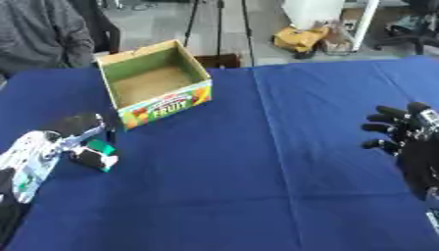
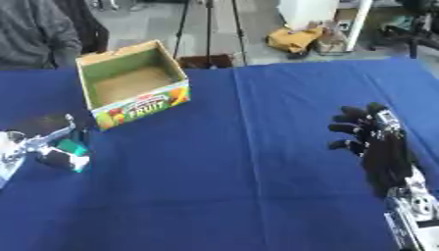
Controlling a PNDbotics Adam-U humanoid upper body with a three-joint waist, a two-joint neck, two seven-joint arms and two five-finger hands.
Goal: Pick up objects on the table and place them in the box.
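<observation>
The small green, white and black object sits on the blue tablecloth near my left edge, in front of the box and close to it. I cannot make out what it is beyond those colours and a blocky shape. My left hand is right at it: the dark fingers reach over from the left and appear to touch or close around its top, but I cannot tell from either eye whether they actually have hold of it. The silver and white forearm runs back to the lower left corner.

The open cardboard box with a colourful fruit print on its front wall stands further back on the cloth, turned slightly askew, its inside showing a bare brown floor.

My right hand hangs over the right side of the table, well apart from the object and the box. Its black fingers are spread and only slightly bent, pointing toward the left, and they hold nothing.
</observation>
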